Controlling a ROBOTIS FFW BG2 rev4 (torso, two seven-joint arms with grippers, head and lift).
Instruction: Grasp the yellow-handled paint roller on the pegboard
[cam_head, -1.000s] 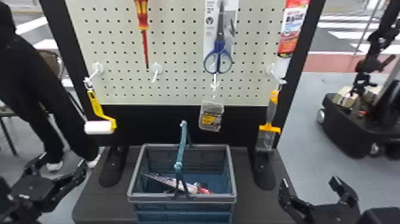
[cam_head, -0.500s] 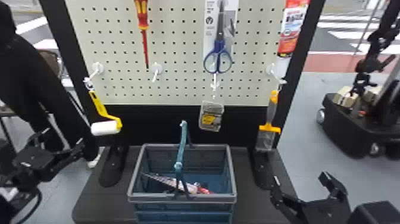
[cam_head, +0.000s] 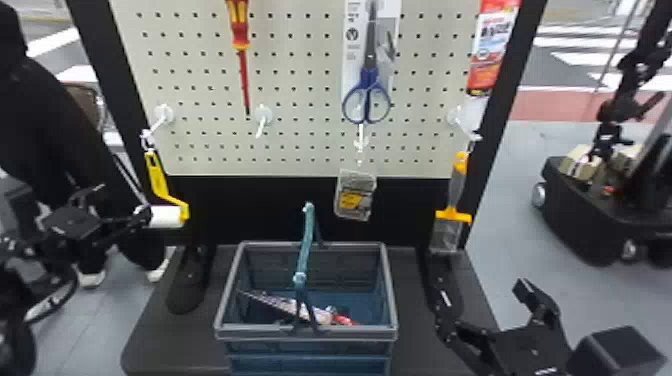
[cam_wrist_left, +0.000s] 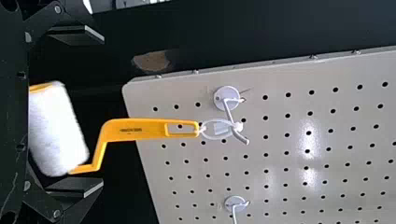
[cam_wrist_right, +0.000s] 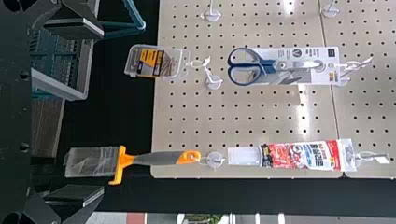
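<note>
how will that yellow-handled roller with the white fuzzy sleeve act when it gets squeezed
The yellow-handled paint roller hangs by a thin white loop, so it likely swings when nudged. Its fuzzy white sleeve looks soft: it would probably compress and may spin.

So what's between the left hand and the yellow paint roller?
Nothing: the left wrist view shows the paint roller sitting right inside the open left hand.

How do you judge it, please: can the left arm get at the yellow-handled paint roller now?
Probably yes: the left gripper is open, its fingers standing either side of the paint roller, with nothing else between them.
</note>
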